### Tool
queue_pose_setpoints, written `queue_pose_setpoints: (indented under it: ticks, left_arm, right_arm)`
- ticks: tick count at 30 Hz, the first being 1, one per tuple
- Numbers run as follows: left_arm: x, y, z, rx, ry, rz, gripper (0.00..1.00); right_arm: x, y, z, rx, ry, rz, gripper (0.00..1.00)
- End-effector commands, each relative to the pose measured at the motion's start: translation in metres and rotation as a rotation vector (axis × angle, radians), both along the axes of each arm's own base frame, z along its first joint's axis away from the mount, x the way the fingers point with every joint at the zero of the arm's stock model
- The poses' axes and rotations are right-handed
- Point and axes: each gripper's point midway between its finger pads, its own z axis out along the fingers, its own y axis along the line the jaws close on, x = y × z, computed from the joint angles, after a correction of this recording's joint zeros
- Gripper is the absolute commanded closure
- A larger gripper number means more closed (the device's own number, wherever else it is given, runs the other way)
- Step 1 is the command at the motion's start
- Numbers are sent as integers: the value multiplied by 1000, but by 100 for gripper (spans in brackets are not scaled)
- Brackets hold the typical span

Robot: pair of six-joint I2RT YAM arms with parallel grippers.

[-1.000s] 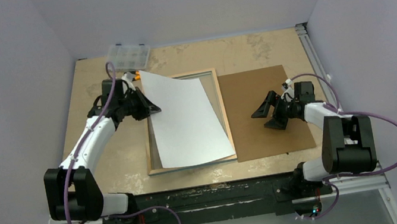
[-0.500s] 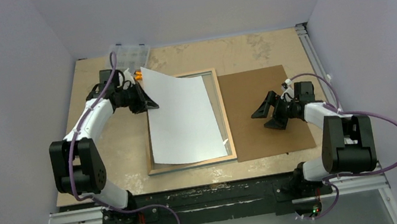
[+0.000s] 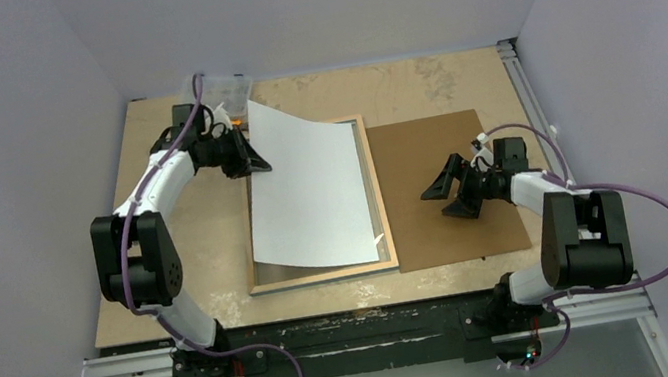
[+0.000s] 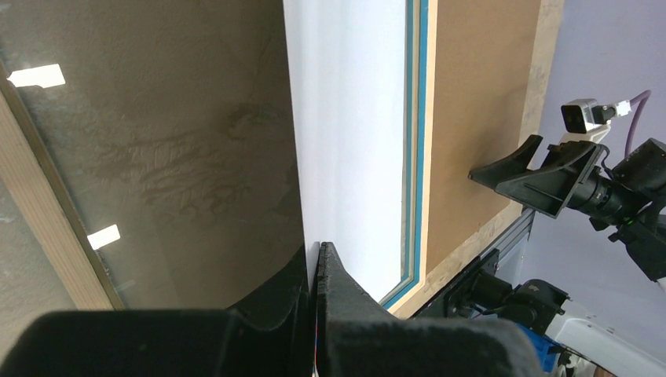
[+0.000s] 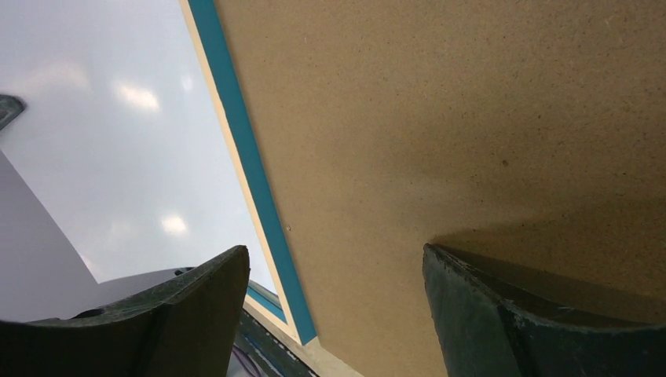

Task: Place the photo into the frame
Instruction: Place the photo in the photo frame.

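The photo (image 3: 311, 197) shows its plain white back and lies tilted over the frame (image 3: 378, 192), its far-left corner raised. The frame lies flat with its wood side up; its blue edge shows in the left wrist view (image 4: 420, 118) and the right wrist view (image 5: 243, 157). My left gripper (image 3: 255, 163) is shut on the photo's left edge (image 4: 353, 141), the fingers (image 4: 345, 290) clamped on the sheet. My right gripper (image 3: 452, 192) is open and empty, low over the brown backing board (image 3: 445, 181), which fills the right wrist view (image 5: 455, 118).
A clear compartment box (image 3: 228, 86) stands at the back left with an orange item (image 3: 240, 119) beside it. The frame's glass pane (image 4: 157, 141) shows right of the photo. Walls close in on three sides; a metal rail (image 3: 522, 88) runs along the right edge.
My left gripper has moved toward the back of the table with the photo, so the photo's near edge has drawn away from the frame's near rail. The right arm has not moved.
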Motion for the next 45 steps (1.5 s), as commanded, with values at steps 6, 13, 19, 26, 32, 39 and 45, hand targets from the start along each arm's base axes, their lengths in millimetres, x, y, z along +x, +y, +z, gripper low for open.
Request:
queue_pose_setpoints:
  ticks: [6,13,19,26,32,39,45]
  left_arm:
    - [8,-17,-6,2,-11,-3,100]
    - [8,-16,-18,-17,0,63,100]
    - [5,-16,-22,-20,-7,83,100]
    - [3,-12,-26,23,-13,92,88]
    - [0,5,-17,112,-61,163,48]
    - [-7,24,7,280,-124,230,18]
    - [-24,41,31,443,-173,307,9]
  right_arm:
    - [0,1,-5,-19,6,20,20]
    - [-2,2,-6,-19,9,23,20]
    - [-1,3,-4,-24,-1,29,20]
    - [-2,4,-4,-26,0,33,20]
    - [-2,5,-3,-42,-4,36,18]
    - [2,4,4,-88,-22,43,13]
    - [4,12,7,-118,-30,69,12]
